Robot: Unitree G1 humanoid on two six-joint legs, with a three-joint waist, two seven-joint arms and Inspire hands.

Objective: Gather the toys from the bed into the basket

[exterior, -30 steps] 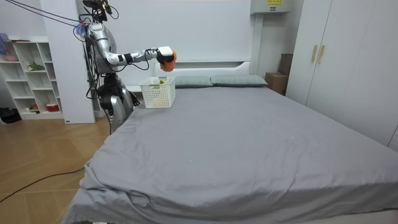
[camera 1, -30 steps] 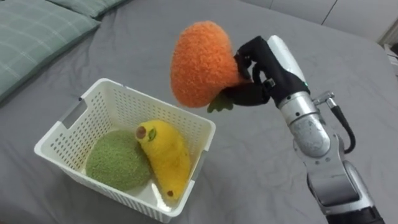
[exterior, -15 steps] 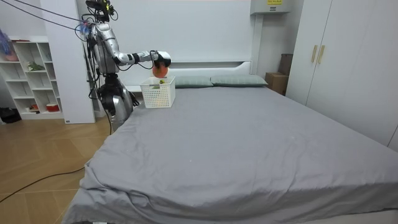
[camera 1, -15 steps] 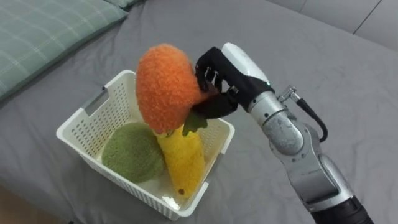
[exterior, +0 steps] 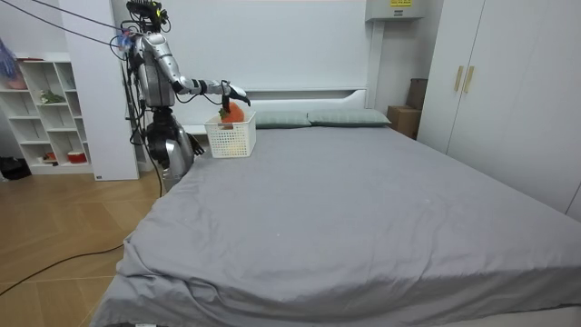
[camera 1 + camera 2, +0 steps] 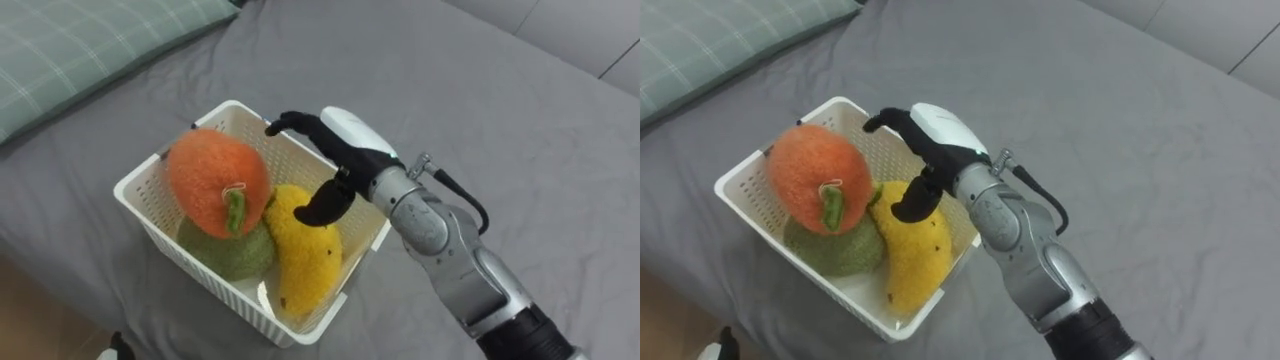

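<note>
I've released the orange plush fruit (image 6: 213,180) into the white basket (image 6: 215,292) at the bed's (image 6: 500,110) corner, atop the green plush ball (image 6: 238,254) and plush banana (image 6: 306,250); my right hand (image 6: 338,150) hangs over it empty, fingers spread.

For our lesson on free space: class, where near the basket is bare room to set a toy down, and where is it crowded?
Bare bed lies right of the basket and between it and the pillow. Crowded inside: orange toy on green toy, yellow toy beside, right hand open above.

A bedroom: grey bed (image 5: 363,209), pillows (image 5: 349,117), white wardrobe (image 5: 508,91).
</note>
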